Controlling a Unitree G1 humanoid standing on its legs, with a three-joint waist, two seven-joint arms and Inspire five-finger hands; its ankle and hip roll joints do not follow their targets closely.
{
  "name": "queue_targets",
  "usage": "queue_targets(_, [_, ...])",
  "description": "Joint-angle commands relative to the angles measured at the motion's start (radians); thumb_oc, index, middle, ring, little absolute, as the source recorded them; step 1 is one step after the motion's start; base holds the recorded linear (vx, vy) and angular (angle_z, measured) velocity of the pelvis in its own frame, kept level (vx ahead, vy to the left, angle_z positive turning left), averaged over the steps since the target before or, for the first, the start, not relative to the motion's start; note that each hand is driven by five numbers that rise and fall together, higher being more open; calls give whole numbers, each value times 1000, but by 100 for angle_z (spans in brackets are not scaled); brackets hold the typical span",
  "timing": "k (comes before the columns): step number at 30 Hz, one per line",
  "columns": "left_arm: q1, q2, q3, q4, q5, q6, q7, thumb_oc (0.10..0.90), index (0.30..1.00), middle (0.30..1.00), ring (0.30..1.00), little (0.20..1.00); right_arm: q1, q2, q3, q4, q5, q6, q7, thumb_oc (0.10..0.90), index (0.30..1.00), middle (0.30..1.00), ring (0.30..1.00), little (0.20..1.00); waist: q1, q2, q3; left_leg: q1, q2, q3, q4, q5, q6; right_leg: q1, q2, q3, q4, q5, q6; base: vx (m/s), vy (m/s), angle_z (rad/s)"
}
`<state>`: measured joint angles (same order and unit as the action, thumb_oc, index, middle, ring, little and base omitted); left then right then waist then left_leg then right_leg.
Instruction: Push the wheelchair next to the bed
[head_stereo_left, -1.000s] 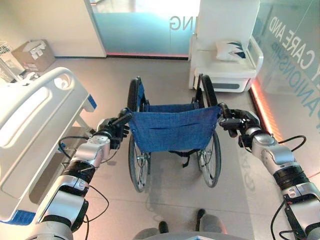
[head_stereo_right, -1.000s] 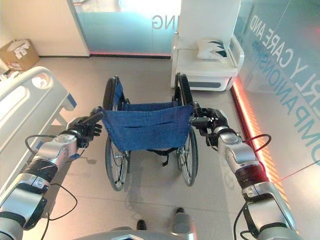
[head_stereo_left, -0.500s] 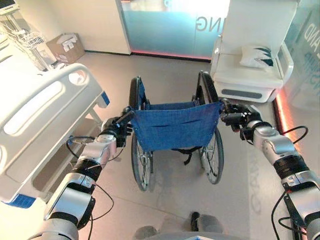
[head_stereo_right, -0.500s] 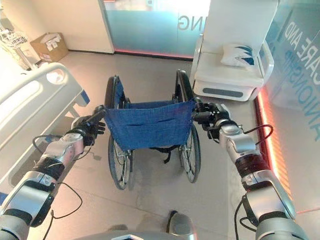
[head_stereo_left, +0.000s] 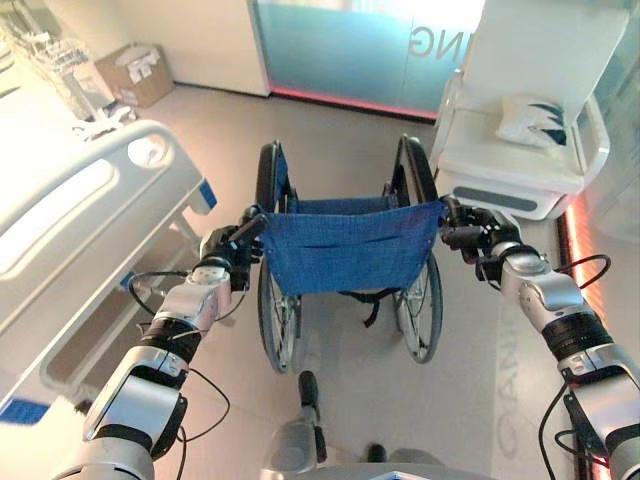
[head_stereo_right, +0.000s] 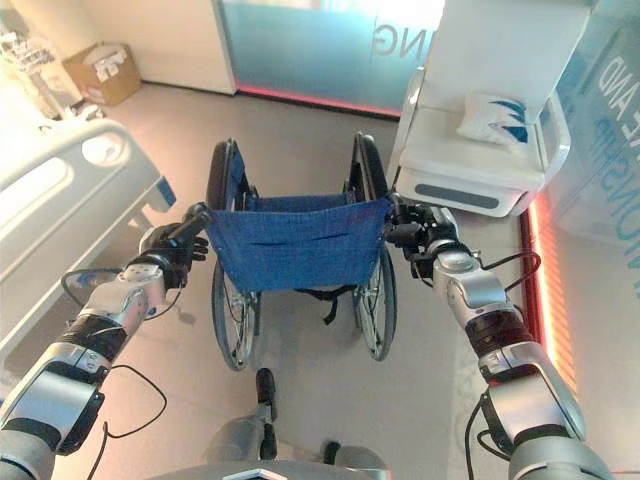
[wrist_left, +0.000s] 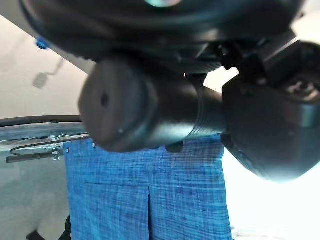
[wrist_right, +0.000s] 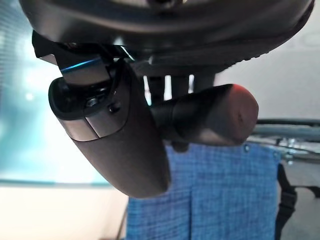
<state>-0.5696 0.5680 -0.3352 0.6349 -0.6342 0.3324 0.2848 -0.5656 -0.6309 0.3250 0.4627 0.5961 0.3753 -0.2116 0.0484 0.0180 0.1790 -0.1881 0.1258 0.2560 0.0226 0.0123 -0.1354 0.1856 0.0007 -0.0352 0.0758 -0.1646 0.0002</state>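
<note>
In the left eye view, the wheelchair (head_stereo_left: 345, 262) is seen from behind in the middle of the grey floor (head_stereo_left: 470, 350), its blue fabric backrest (head_stereo_left: 345, 245) stretched between the two push handles. The left hand (head_stereo_left: 228, 258) is closed round the left push handle (head_stereo_left: 248, 229), and the right hand (head_stereo_left: 478, 235) is closed round the right push handle (head_stereo_left: 450, 237). The bed (head_stereo_left: 70, 235), with its white footboard, is placed to the left of the wheelchair, near it but apart from it. A white armchair (head_stereo_left: 520, 165) with a cushion (head_stereo_left: 533, 110) on its seat is set beyond the wheelchair to the right, and a cardboard box (head_stereo_left: 135, 72) is seen on the floor by the far wall. In the right eye view, the same arrangement is shown, with the wheelchair's large wheels (head_stereo_right: 377, 300) resting on the floor between the two arms. In the left wrist view, the dark rounded end of the left push handle is seen gripped within the left hand, with the blue backrest cloth and part of a wheel rim visible past it. In the right wrist view, the right push handle is seen enclosed by the right hand's thumb (wrist_right: 112, 145), with the blue backrest just beyond.
</note>
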Motion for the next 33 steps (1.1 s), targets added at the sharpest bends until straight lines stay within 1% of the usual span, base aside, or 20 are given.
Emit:
queue_targets(1, [-51, 49, 70, -18, 25, -159, -74, 400, 300, 300, 300, 300, 4, -2, 10, -48, -74, -122, 79, 400, 300, 300, 300, 300, -10, -41, -89, -13, -69, 13, 58, 90, 90, 109, -82, -139, 64, -34, 107, 333, 140, -62])
queue_targets(2, [-51, 49, 69, -18, 26, -159, -75, 400, 300, 300, 300, 300, 7, -2, 9, -48, -74, -124, 80, 400, 300, 300, 300, 300, -9, -42, -90, -12, -73, 13, 59, 86, 93, 108, -87, -141, 71, -29, 110, 382, 206, -61])
queue_targets(3, [-49, 41, 59, -13, 24, -159, -73, 400, 300, 300, 300, 300, 24, 1, 3, -55, -72, -140, 84, 400, 300, 300, 300, 300, -5, -51, -100, 11, -108, 8, 56, 62, 119, 85, -120, -155, 148, 31, 136, 292, 161, -40])
queue_targets(5, [-43, 25, 49, -14, 22, -159, -64, 400, 300, 300, 300, 300, 35, 5, -8, -63, -66, -157, 94, 400, 300, 300, 300, 300, 0, -53, -106, 34, -139, -5, 48, 47, 139, 49, -158, -173, 266, 107, 149, 291, 188, -35])
queue_targets(6, [-42, 23, 48, -14, 21, -159, -62, 400, 300, 300, 300, 300, 36, 5, -9, -63, -66, -162, 96, 400, 300, 300, 300, 300, 2, -48, -109, 35, -138, -7, 47, 46, 140, 41, -158, -174, 280, 120, 148, 304, 222, -24])
queue_targets(7, [-33, 6, 45, -15, 18, -164, -59, 400, 300, 300, 300, 300, 40, 12, -16, -63, -82, -190, 122, 400, 300, 300, 300, 300, 7, -39, -110, 62, -155, -20, 38, 31, 153, -6, -184, -191, 401, 164, 146, 388, 230, -8])
queue_targets(8, [-19, -13, 47, -24, 20, -164, -54, 400, 300, 300, 300, 300, 40, 13, -21, -62, -96, -208, 137, 400, 300, 300, 300, 300, 12, -44, -111, 93, -180, -32, 32, 7, 156, -26, -214, -206, 484, 174, 151, 343, 229, -6])
queue_targets(9, [-14, -17, 49, -29, 23, -163, -52, 400, 300, 300, 300, 300, 39, 13, -21, -60, -98, -213, 141, 400, 300, 300, 300, 300, 14, -34, -111, 90, -171, -25, 31, 18, 163, -36, -212, -217, 492, 189, 142, 403, 180, 6])
queue_targets(10, [14, -40, 60, -54, 37, -157, -46, 400, 300, 300, 300, 300, 23, 11, -20, -46, -93, -225, 160, 400, 300, 300, 300, 300, 25, -43, -114, 133, -194, -30, 14, -8, 164, -58, -256, -244, 512, 185, 150, 317, 112, 1])
queue_targets(12, [27, -48, 66, -66, 44, -153, -49, 400, 300, 300, 300, 300, 10, 11, -21, -33, -96, -236, 171, 400, 300, 300, 300, 300, 29, -35, -113, 144, -185, -20, 3, 3, 171, -66, -256, -268, 494, 188, 135, 278, 30, -21])
queue_targets(13, [61, -65, 70, -93, 62, -164, -60, 400, 300, 300, 300, 300, -34, -8, -28, -8, -79, -234, 182, 400, 300, 300, 300, 300, 30, -32, -110, 179, -183, -26, -11, -1, 164, -98, -219, -296, 367, 142, 123, 174, -63, -33])
queue_targets(14, [66, -66, 70, -98, 65, -164, -62, 400, 300, 300, 300, 300, -39, -11, -30, -5, -78, -234, 183, 400, 300, 300, 300, 300, 30, -31, -109, 183, -182, -28, -12, -1, 162, -102, -216, -299, 352, 137, 121, 279, -106, -49])
queue_targets(16, [81, -71, 68, -134, 71, -161, -75, 400, 300, 300, 300, 300, -72, -43, -38, 9, -71, -248, 191, 400, 300, 300, 300, 300, 22, -33, -95, 215, -176, -47, -6, -20, 148, -161, -196, -308, 196, 144, 122, 209, -135, -43])
queue_targets(17, [82, -71, 68, -138, 70, -160, -77, 400, 300, 300, 300, 300, -75, -46, -38, 10, -69, -250, 191, 400, 300, 300, 300, 300, 20, -33, -94, 218, -176, -49, -5, -23, 147, -168, -194, -306, 182, 149, 123, 206, -135, -16])
queue_targets(18, [82, -73, 63, -148, 65, -156, -78, 400, 300, 300, 300, 300, -86, -53, -37, 16, -64, -254, 191, 400, 300, 300, 300, 300, 12, -34, -89, 227, -177, -59, -1, -35, 146, -197, -190, -291, 142, 166, 127, 195, -133, 2])
queue_targets(22, [58, -93, 16, -159, 77, -140, -103, 400, 300, 300, 300, 300, -153, -74, -23, 69, -53, -258, 171, 400, 300, 300, 300, 300, -33, -56, -73, 276, -214, -123, 30, -141, 164, -343, -209, -195, 9, 325, 178, 279, -190, 60])
queue_targets(24, [47, -97, -2, -158, 73, -128, -119, 400, 300, 300, 300, 300, -175, -77, -23, 91, -53, -246, 165, 400, 300, 300, 300, 300, -41, -63, -73, 297, -222, -141, 47, -176, 169, -363, -223, -181, -33, 358, 191, 358, -267, 98])
queue_targets(26, [39, -103, -17, -152, 72, -117, -134, 400, 300, 300, 300, 300, -206, -82, -21, 120, -60, -231, 166, 400, 300, 300, 300, 300, -47, -68, -78, 318, -218, -149, 67, -206, 167, -364, -232, -172, -61, 375, 196, 363, -331, 51])
queue_targets(28, [39, -105, -21, -150, 72, -107, -145, 400, 300, 300, 300, 300, -224, -82, -16, 141, -66, -218, 164, 400, 300, 300, 300, 300, -45, -70, -84, 332, -208, -149, 85, -225, 164, -362, -241, -168, -26, 376, 194, 304, -329, 40])
queue_targets(33, [52, -107, -13, -160, 34, -81, -124, 400, 300, 300, 300, 300, -268, -93, 19, 190, -67, -206, 180, 400, 300, 300, 300, 300, -44, -68, -108, 359, -142, -146, 164, -238, 127, -321, -214, -182, 39, 281, 175, 279, -380, 55])
